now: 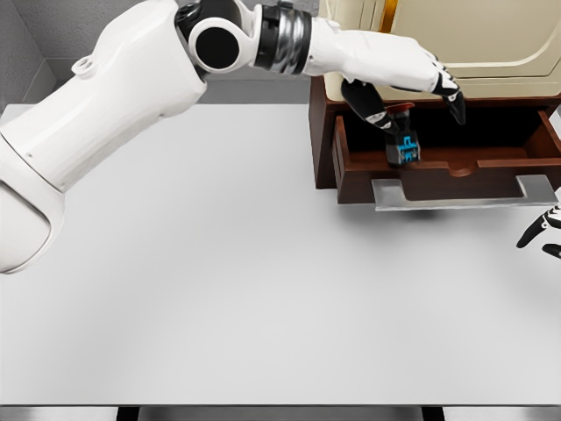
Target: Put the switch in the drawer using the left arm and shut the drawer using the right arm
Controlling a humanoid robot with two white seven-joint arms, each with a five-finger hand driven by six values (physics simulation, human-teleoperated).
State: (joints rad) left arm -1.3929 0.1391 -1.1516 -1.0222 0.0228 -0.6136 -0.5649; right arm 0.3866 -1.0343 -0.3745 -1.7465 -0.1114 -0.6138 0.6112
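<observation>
Switch (402, 140) is let go under the left hand (412, 88), in the open drawer (438, 167); moving the left hand away is being called for next, then a push by the loose-fingered right hand (543, 233).

Drawer: open dark-brown wooden drawer (438, 162) at table's far right, pulled toward the robot from the cream cabinet (456, 39) behind.
Switch: small black-and-blue switch (402, 142) inside drawer's left part, under the left hand (412, 74).
Right hand (542, 235): right edge, before the drawer.
Table: flat grey table (219, 281).
</observation>
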